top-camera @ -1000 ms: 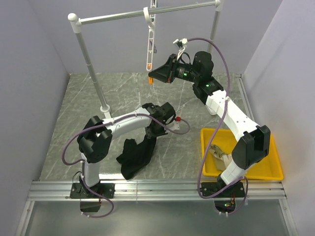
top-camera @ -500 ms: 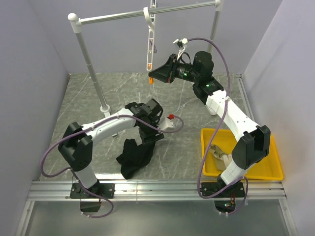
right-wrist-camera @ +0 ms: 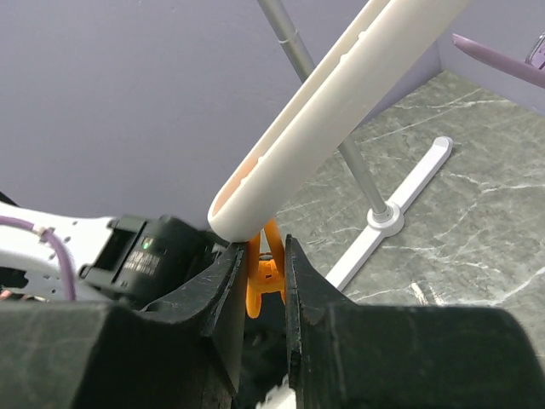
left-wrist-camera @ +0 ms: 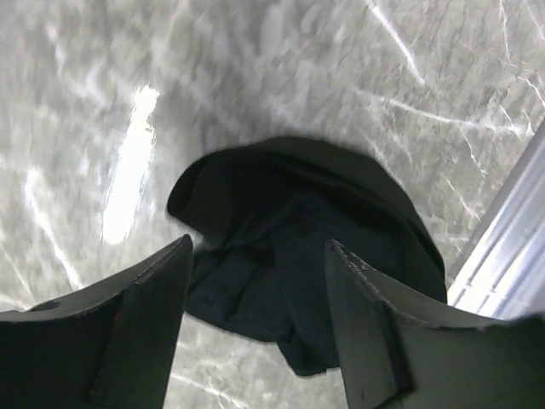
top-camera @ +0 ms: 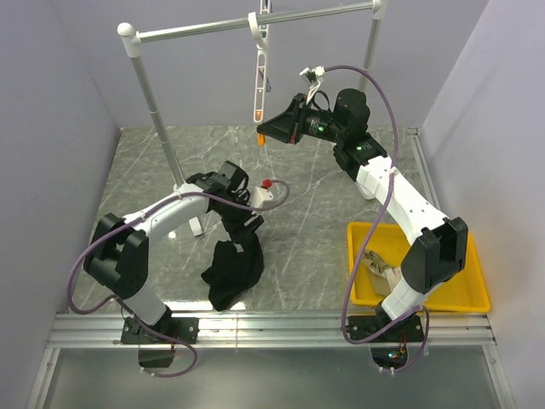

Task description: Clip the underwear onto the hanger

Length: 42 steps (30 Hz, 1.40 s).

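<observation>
From above, the underwear (top-camera: 232, 274) is a crumpled black heap on the marble table (top-camera: 315, 247), near the front edge. The left gripper (top-camera: 245, 228) hovers just over it. The yellow tray (top-camera: 477, 294) holds a beige cloth (top-camera: 375, 264). The white hanger (top-camera: 258, 81) dangles from the rail frame (top-camera: 196, 31), its long axis near vertical and its orange clip (top-camera: 260, 136) lowest.

Left wrist: fingers spread wide, nothing between them, the underwear bunched below.

Right wrist: the right gripper (right-wrist-camera: 266, 256) pinches the orange clip, and the hanger slants up to the right.
</observation>
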Motion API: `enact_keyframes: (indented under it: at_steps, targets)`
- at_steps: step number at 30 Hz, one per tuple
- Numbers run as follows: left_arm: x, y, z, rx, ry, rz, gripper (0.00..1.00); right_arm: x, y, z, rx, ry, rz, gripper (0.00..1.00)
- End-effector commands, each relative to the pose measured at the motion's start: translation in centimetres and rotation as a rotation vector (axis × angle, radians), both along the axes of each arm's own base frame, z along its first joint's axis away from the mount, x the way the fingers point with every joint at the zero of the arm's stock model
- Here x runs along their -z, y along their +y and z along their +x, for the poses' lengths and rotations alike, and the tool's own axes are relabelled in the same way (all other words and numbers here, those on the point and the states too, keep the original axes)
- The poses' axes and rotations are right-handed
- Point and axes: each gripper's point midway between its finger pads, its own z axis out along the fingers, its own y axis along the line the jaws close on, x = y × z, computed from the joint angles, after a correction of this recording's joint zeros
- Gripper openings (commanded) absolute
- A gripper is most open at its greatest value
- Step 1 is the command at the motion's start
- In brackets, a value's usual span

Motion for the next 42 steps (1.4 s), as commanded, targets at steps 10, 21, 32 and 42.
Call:
enact_keyframes:
  at_steps: [10,21,32,42]
  targets:
    - [-2.2,3.4,-12.2,0.326,0.048,0.122,0.62,-3.4,-1.0,-0.2,0.025,-0.065,0.039,0.00]
    - [3.1,1.1,-13.7,0.201,0.114,0.291,0.62,-3.1,-1.1,-0.3,0.030,-0.068,0.028,0.00]
    - [5.3,-0.8,-15.0,0.213,0.134,0.329,0.40,-3.3,-1.2,-0.1,0.030,-0.061,0.038,0.00]
    - [-0.2,-10.3,-10.0,0.083,0.198,0.055,0.00,-3.5,-1.4,0.0,0.032,-0.061,0.042,0.00]
